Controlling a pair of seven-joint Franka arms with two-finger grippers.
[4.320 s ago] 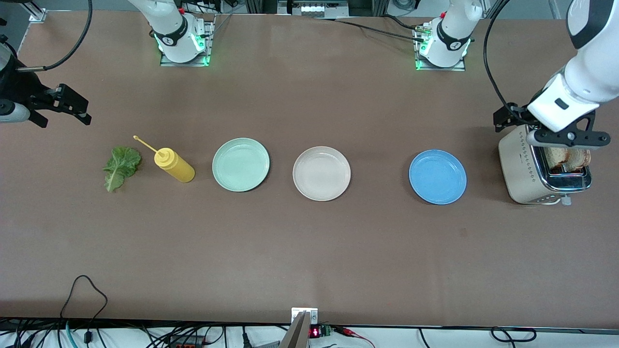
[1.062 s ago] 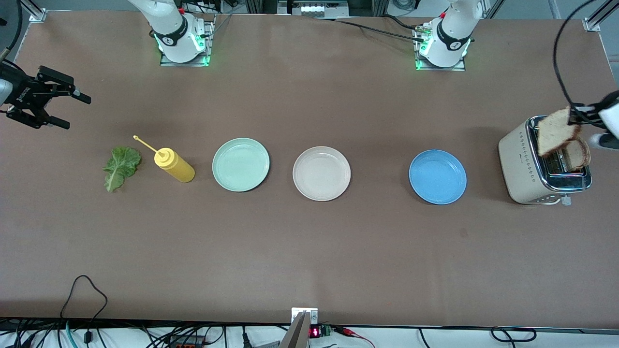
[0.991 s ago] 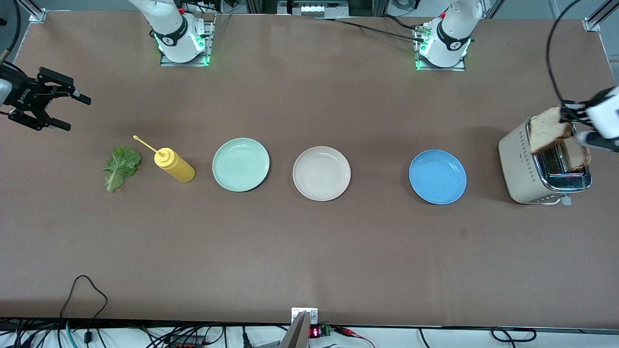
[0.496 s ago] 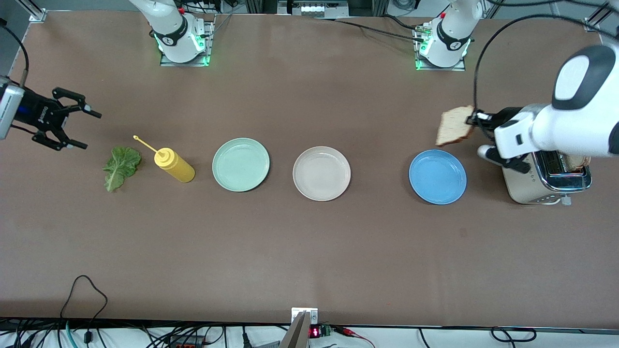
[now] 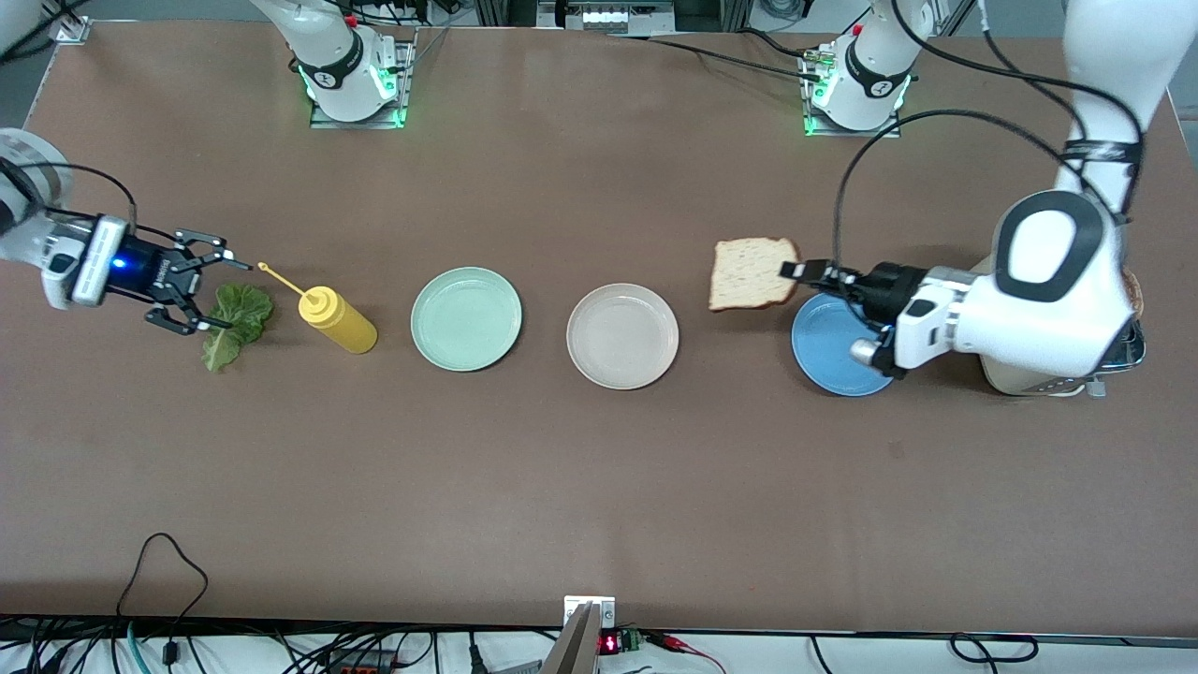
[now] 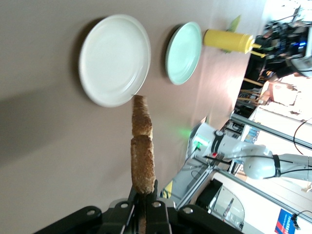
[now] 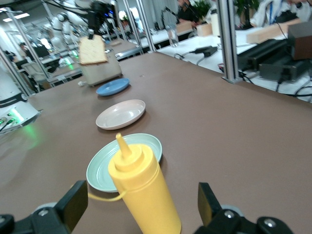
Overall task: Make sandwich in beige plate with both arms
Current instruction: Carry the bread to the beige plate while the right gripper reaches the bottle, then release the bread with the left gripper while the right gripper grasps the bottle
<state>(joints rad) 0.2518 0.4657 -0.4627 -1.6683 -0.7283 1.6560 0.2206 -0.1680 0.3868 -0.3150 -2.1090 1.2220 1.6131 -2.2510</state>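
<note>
The left gripper (image 5: 794, 271) is clenching one edge of a toast slice (image 5: 752, 272) and carrying it in the air, over the bare table between the beige plate (image 5: 622, 336) and the blue plate (image 5: 845, 344). In the left wrist view the toast slice (image 6: 142, 150) is showing edge-on, standing straight out from the closed fingers (image 6: 150, 213), with the beige plate (image 6: 115, 59) lying under its tip. The toaster (image 5: 1061, 373) is sitting toward the left arm's end of the table from the beige plate, mostly hidden by the arm; a bit of brown crust is peeking out by it.

The right gripper (image 5: 209, 294) is hanging with its fingers spread wide and nothing between them, over the lettuce leaf (image 5: 234, 321). The leaf is lying flat toward the right arm's end of the table from the beige plate. Between leaf and beige plate, a yellow bottle (image 5: 336, 321) is standing upright, and then a green plate (image 5: 466, 318) is resting just beside the beige one. In the right wrist view the yellow bottle (image 7: 142, 190) is filling the space ahead of the open fingers (image 7: 73, 204).
</note>
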